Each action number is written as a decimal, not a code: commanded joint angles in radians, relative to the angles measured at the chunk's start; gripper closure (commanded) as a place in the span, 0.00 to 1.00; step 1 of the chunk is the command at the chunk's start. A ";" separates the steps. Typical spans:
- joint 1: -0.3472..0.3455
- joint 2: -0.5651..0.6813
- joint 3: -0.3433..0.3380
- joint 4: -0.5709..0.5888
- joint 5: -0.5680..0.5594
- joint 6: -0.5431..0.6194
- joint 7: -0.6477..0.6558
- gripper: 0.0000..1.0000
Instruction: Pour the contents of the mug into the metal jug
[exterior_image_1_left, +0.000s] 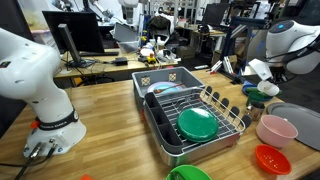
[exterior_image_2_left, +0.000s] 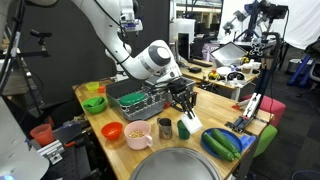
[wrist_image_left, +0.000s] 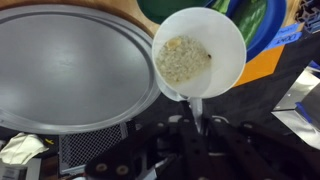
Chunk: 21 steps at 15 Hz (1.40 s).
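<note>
In the wrist view, a small white mug (wrist_image_left: 198, 52) with pale grainy contents hangs tilted over the edge of a large round metal pan (wrist_image_left: 70, 65). My gripper (wrist_image_left: 195, 108) is shut on the mug's handle. In an exterior view the gripper (exterior_image_2_left: 186, 103) points down above the table's middle, with the mug (exterior_image_2_left: 192, 119) just below it. The metal jug (exterior_image_2_left: 163, 127) stands on the table a little to the side of the mug, apart from it. The jug is outside the wrist view.
A pink cup (exterior_image_2_left: 137, 133) and an orange bowl (exterior_image_2_left: 112, 130) stand beside the jug. A dish rack (exterior_image_1_left: 230, 120) holds a green plate (exterior_image_1_left: 196, 123). A pink bowl (exterior_image_1_left: 276, 130) and a red bowl (exterior_image_1_left: 272, 158) sit nearby. A blue plate with green vegetables (exterior_image_2_left: 225, 143) lies beyond the mug.
</note>
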<state>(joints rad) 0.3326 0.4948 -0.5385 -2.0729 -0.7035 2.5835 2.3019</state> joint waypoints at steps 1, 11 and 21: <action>-0.069 -0.022 0.071 0.004 -0.049 -0.021 0.029 0.91; -0.092 -0.044 0.092 0.008 -0.218 -0.121 0.123 0.98; -0.163 -0.068 0.296 0.025 -0.384 -0.317 0.190 0.98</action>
<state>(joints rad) 0.2120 0.4274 -0.3090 -2.0538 -1.0387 2.3400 2.4560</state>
